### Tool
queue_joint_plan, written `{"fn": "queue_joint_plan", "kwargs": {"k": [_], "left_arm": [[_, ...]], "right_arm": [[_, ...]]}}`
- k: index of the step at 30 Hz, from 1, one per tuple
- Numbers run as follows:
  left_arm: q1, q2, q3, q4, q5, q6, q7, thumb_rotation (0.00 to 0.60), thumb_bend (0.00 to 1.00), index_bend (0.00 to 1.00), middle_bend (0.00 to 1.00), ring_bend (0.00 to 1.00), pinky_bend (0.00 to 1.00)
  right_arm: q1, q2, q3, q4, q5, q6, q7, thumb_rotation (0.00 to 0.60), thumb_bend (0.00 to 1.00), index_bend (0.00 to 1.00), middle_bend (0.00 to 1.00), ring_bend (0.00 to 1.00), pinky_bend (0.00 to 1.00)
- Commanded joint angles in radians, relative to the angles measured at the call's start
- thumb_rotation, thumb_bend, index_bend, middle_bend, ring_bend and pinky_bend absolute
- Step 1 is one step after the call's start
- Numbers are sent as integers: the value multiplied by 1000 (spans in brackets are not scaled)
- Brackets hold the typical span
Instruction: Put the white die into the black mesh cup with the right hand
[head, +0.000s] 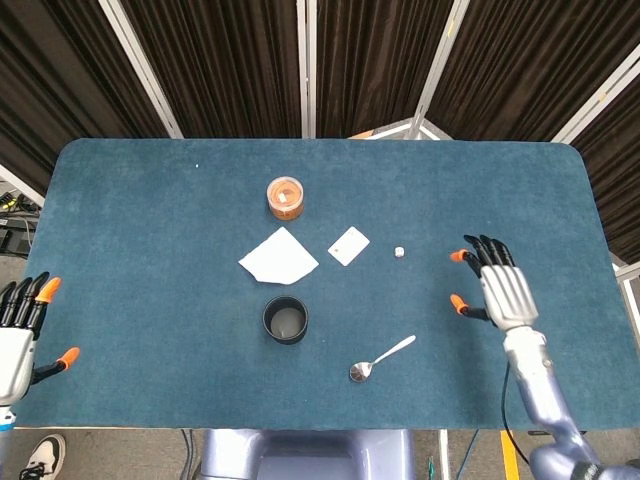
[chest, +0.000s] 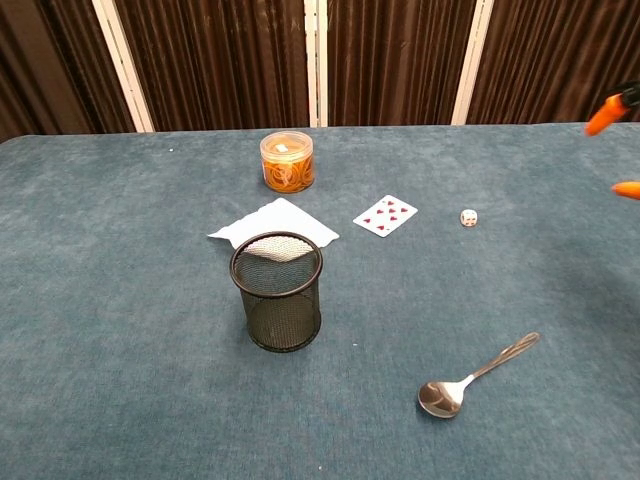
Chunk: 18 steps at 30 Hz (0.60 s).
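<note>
The small white die (head: 399, 252) (chest: 469, 217) lies on the blue table right of the playing card. The black mesh cup (head: 285, 320) (chest: 277, 291) stands upright near the table's middle front, nothing visible inside. My right hand (head: 497, 290) hovers open, fingers spread, to the right of the die and apart from it; only its orange fingertips (chest: 606, 117) show at the chest view's right edge. At the lower left edge my left hand (head: 18, 335) stays open, off the table's corner.
An orange jar (head: 285, 197) stands behind the cup. A white napkin (head: 279, 257) and a playing card (head: 349, 245) lie between jar and cup. A metal spoon (head: 382, 358) rests in front, between the cup and my right hand.
</note>
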Motion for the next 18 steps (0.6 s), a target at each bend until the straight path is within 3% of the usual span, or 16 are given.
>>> {"fn": "queue_joint_plan", "kwargs": {"k": [1, 14, 18], "left_arm": [[-3, 0, -4, 3, -9, -6, -5, 600, 46, 0, 0, 0, 0], [-19, 0, -19, 14, -44, -43, -21, 600, 46, 0, 0, 0, 0], [-27, -2, -25, 22, -62, -62, -26, 600, 46, 0, 0, 0, 0]], "right_arm": [[92, -59, 58, 69, 122, -104, -38, 600, 211, 330, 101, 0, 0], [291, -217, 109, 299, 335, -256, -126, 600, 177, 330, 105, 0, 0], [332, -259, 103, 372, 373, -283, -148, 600, 176, 408, 115, 0, 0]]}}
